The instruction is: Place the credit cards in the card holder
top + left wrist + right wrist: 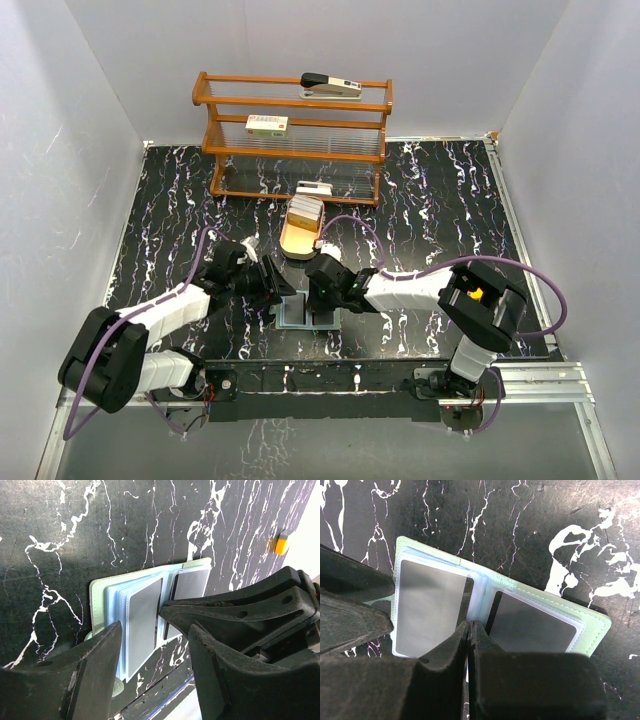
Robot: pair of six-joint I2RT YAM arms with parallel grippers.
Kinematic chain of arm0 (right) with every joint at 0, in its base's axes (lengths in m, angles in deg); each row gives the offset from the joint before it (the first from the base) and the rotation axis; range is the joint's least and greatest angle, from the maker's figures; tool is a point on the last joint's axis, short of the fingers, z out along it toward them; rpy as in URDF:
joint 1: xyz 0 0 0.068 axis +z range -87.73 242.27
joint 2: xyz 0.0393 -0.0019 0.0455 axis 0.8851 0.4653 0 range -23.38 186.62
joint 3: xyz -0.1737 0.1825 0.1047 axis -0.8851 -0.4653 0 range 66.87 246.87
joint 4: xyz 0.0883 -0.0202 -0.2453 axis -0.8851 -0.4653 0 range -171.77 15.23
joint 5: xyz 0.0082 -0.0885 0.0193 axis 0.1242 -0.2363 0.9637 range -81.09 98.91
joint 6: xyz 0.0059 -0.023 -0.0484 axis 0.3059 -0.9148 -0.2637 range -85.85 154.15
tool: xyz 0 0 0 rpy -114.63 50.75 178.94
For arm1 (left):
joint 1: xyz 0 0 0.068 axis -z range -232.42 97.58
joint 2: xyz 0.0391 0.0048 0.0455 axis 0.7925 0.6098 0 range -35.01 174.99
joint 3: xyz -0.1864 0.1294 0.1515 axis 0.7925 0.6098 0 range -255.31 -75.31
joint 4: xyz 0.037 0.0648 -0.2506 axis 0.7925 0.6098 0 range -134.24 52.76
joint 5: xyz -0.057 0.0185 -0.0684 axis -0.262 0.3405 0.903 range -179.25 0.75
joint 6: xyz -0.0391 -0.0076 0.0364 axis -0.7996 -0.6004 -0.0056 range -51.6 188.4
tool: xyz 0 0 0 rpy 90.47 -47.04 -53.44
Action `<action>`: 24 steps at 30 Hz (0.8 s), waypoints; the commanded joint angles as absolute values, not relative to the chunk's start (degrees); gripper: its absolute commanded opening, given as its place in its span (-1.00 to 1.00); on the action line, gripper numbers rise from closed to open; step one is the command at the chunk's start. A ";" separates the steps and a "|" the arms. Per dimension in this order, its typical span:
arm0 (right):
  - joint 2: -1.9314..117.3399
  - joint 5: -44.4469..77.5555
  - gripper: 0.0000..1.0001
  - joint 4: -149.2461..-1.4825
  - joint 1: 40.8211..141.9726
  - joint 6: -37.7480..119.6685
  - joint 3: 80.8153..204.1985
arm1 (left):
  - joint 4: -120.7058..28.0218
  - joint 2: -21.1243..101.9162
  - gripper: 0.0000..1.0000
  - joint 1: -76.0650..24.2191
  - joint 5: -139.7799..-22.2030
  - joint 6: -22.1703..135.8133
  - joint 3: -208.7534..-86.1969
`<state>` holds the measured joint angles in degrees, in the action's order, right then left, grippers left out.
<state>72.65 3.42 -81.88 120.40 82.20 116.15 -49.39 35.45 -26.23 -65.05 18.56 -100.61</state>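
Nothing is reading legibly anywhere. The white box on the wooden rack at twelve o'clock is carrying a printed label, too small to make out. Marks on the stapler are blurring too.

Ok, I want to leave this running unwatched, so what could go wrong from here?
The right tool is shut at the fold of the holder; lifting may drag the whole holder instead of parting a pocket. The left tool stands open right beside it, so the two may collide. The cards sit in the tray, none held, so the pocket may fall shut before one arrives.
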 commanded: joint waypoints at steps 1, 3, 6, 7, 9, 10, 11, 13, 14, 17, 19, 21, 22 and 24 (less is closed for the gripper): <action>73.37 2.41 -1.00 -81.75 120.77 82.14 114.12 | -51.47 36.32 0.09 -26.58 -62.48 19.04 -99.44; 73.35 2.48 -1.00 -81.47 120.80 82.16 114.00 | -52.41 36.71 0.09 -26.58 -62.01 18.78 -99.10; 73.14 2.51 -1.00 -81.20 120.80 82.21 113.84 | -53.72 37.07 0.08 -26.58 -61.29 18.27 -98.78; 73.13 2.53 -1.00 -81.11 120.76 82.22 113.80 | -54.18 37.08 0.08 -26.60 -60.93 18.04 -98.65; 73.26 2.66 -1.00 -80.94 120.80 82.22 113.72 | -55.16 36.80 0.06 -26.58 -60.15 17.47 -98.52; 73.37 2.67 -1.00 -80.92 120.80 82.20 113.72 | -55.36 36.53 0.05 -26.58 -59.82 17.24 -98.52; 73.39 2.63 -1.00 -80.86 120.81 82.14 113.72 | -55.52 36.03 0.04 -26.58 -59.38 16.90 -98.47; 73.53 2.75 -1.00 -80.75 120.80 82.13 113.72 | -55.49 35.33 0.03 -26.54 -59.05 16.53 -98.51; 73.56 2.76 -1.00 -80.68 120.80 82.13 113.67 | -55.55 34.91 0.03 -26.58 -58.96 16.30 -98.43; 73.59 2.69 -1.00 -80.57 120.80 81.99 113.63 | -56.77 34.34 0.00 -26.53 -58.20 15.30 -97.89; 73.49 2.67 -1.00 -80.57 120.80 81.84 113.70 | -58.62 34.48 -0.03 -26.50 -57.03 14.26 -97.41; 73.38 2.70 -1.00 -80.49 120.80 81.21 113.87 | -59.95 34.82 -0.06 -26.49 -55.85 13.41 -97.20; 73.19 2.71 -1.00 -80.36 120.78 80.92 113.96 | -60.26 34.92 -0.07 -26.52 -55.43 13.17 -97.19; 72.50 2.29 -0.96 -79.36 120.80 80.25 113.82 | -60.61 34.96 -0.07 -26.43 -54.85 12.93 -97.27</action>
